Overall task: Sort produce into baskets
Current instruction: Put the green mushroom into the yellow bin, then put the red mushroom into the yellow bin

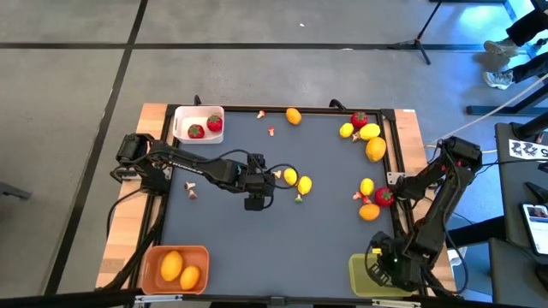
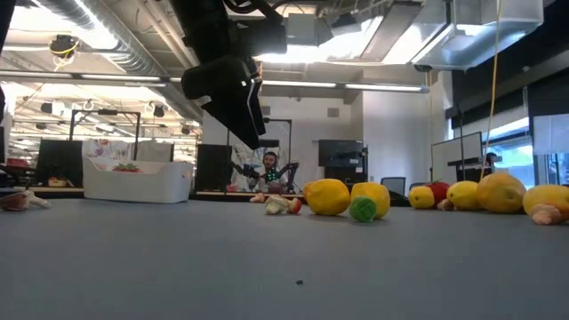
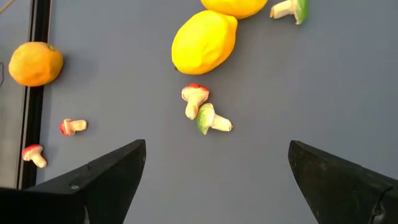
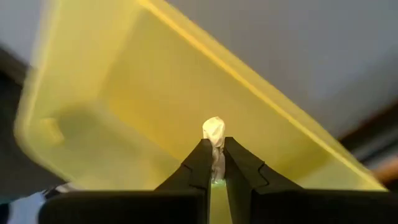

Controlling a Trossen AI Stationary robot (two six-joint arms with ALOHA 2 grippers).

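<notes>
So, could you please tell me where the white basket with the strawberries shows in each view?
High view: white basket in the picture's upper left, at a table corner.
Low view: at left, far back.
Left wrist view: not in it.
Right wrist view: not in it.
Shared landmark: the two lemons mid-table, also in the low and left wrist views.

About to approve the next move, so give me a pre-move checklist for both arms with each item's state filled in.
1. Right gripper shut on the pale bit: ok.
2. Right gripper over the green bin: ok.
3. Green bin free to take the bit: ok, no other item seen in it.
4. Left gripper open: ok.
5. Left gripper lined up over the mushroom pair: ok.
6. Lemon apart from the pair: ok, though close.
</notes>
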